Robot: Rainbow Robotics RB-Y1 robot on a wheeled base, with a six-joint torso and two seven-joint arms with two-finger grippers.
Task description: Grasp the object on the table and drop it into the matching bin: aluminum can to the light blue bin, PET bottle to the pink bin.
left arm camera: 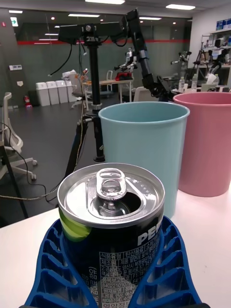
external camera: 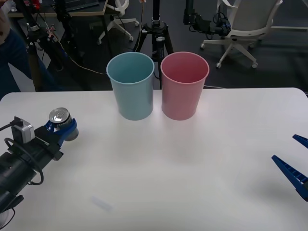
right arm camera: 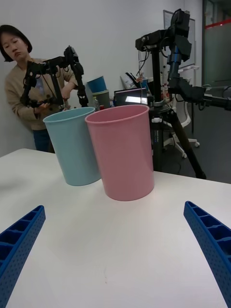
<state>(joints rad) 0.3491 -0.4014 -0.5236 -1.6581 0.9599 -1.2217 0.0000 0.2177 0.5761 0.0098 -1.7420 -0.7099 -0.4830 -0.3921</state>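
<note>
A small dark aluminum can [external camera: 60,118] with a shiny silver lid and pull tab is held upright above the white table [external camera: 173,163] near its left edge. My left gripper [external camera: 61,130] is shut on the can [left arm camera: 113,226], its blue ribbed fingers [left arm camera: 55,269] curving round both sides. The light blue bin [external camera: 131,85] stands at the back middle, the pink bin [external camera: 184,85] touching its right side. Both bins show past the can in the left wrist view: light blue bin [left arm camera: 144,149], pink bin [left arm camera: 204,142]. My right gripper [external camera: 296,163] waits open above the table's right edge, fingers [right arm camera: 209,240] spread wide.
Behind the table stand tripods [external camera: 156,29], camera rigs and office chairs [external camera: 245,24] on a dark floor. A person stands behind the bins [right arm camera: 29,86] in the right wrist view, away from the task's things. Bare table lies between the can and the bins.
</note>
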